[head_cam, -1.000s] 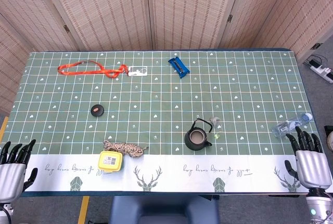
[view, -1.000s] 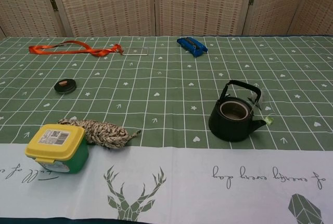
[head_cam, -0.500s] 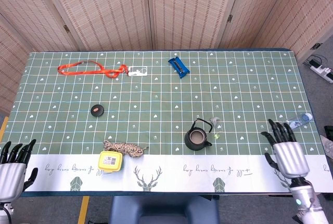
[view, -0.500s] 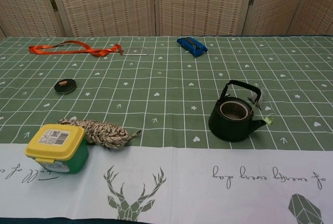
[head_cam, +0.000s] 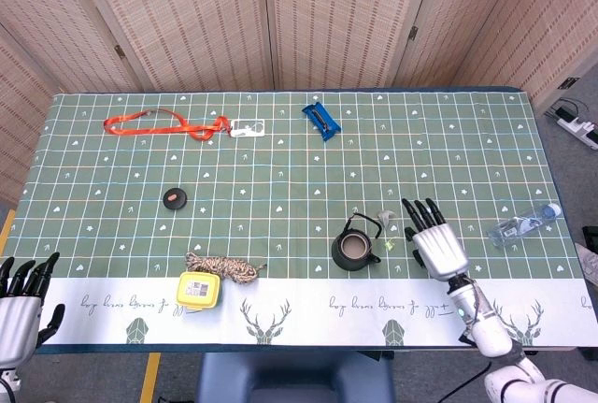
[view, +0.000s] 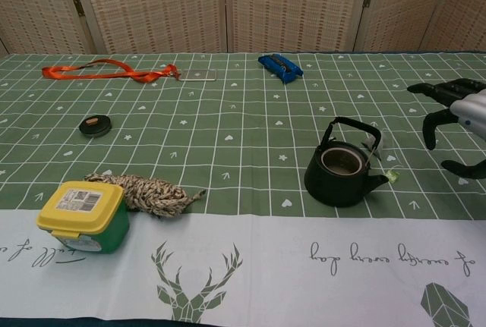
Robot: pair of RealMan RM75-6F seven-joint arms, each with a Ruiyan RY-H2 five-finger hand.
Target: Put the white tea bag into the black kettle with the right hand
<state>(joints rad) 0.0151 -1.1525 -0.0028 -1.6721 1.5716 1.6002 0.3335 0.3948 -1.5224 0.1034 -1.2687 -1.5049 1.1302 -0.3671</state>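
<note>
The black kettle stands lidless on the green cloth, handle up. Just behind and to its right lies the white tea bag, its green tag beside the spout. My right hand hovers to the right of the kettle and tea bag with fingers spread, holding nothing and touching neither. My left hand rests off the table's front left corner, fingers extended and empty; the chest view does not show it.
A yellow-lidded green box and a rope coil lie front left. A small black lid, an orange lanyard and a blue snack packet lie further back. A plastic bottle lies at the right edge.
My right hand has moved left from the table's right front corner to a spot just right of the kettle, and now shows in the chest view. The left hand has barely moved.
</note>
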